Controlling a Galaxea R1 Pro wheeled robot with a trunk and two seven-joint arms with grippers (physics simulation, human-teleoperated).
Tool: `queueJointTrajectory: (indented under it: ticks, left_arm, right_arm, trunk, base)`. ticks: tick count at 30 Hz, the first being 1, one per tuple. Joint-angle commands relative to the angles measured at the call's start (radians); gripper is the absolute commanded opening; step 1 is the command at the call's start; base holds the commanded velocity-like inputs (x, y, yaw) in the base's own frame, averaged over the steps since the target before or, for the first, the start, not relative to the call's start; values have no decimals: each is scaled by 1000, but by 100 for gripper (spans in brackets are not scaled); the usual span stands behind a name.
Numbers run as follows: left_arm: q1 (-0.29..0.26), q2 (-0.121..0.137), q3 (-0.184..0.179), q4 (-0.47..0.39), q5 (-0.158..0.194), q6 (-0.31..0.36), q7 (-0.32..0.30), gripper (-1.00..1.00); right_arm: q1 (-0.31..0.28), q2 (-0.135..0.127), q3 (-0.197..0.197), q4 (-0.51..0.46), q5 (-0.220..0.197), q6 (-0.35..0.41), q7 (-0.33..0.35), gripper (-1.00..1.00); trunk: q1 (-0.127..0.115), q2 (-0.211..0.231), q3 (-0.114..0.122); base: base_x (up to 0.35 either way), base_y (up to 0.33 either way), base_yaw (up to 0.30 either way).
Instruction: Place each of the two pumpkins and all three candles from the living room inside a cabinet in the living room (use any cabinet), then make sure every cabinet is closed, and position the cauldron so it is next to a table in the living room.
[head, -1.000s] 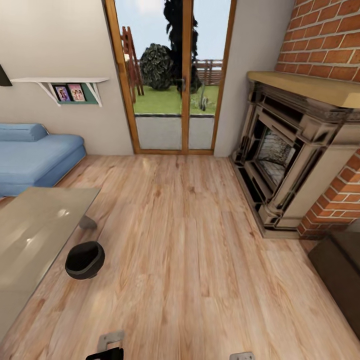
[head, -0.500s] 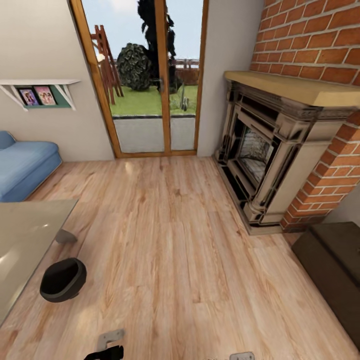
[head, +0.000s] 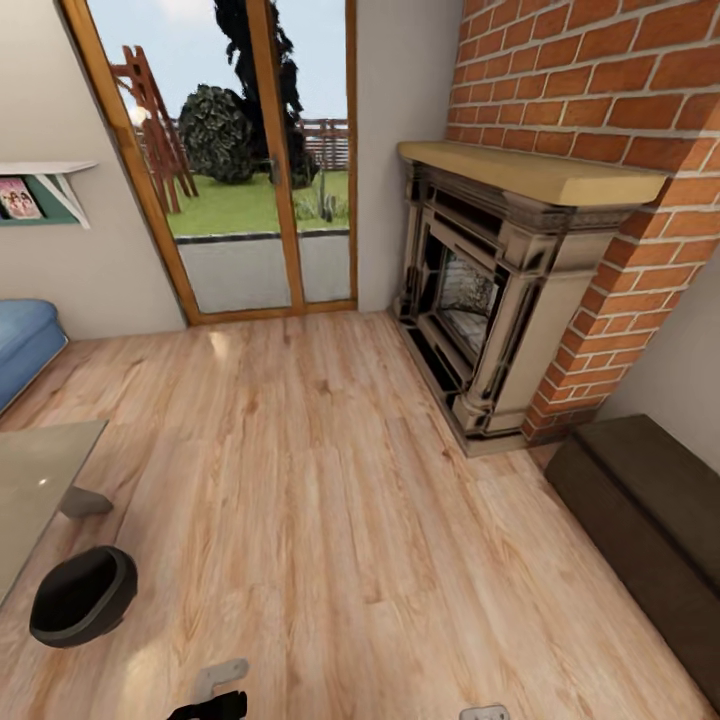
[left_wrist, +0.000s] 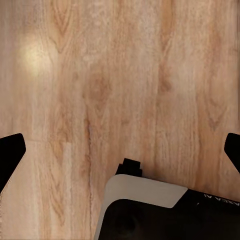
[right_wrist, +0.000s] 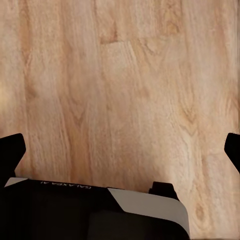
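Both end effectors spread apart, empty, over bare floor (left_wrist: 125, 75). Cauldron (head: 82, 595) forward-left of the left end effector (left_wrist: 120, 155), beside the table (head: 35, 480); cabinet (head: 640, 520) forward-right of the right end effector (right_wrist: 120, 155). Best to keep turning toward the cabinet, arms tucked.

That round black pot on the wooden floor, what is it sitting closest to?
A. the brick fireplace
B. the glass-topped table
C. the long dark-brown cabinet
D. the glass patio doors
B. In the head view the round black cauldron stands on the light wooden floor right beside the glass-topped table, near its leg, far from the brick fireplace, the patio doors and the long dark-brown cabinet.
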Motion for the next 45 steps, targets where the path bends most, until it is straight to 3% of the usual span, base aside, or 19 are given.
queueJointTrajectory:
  ticks: [1, 45]
  left_arm:
    - [0, 1, -8, -2, 10, -3, 6, 100]
    - [0, 4, -8, -2, 10, -3, 6, 100]
  right_arm:
    - [-1, 0, 8, 1, -5, -4, -6, 100]
    - [-1, 0, 4, 6, -6, -4, -4, 100]
  trunk:
    - [0, -2, -2]
    - [0, -2, 0]
  base:
    - [40, 151, -265]
    - [229, 183, -267]
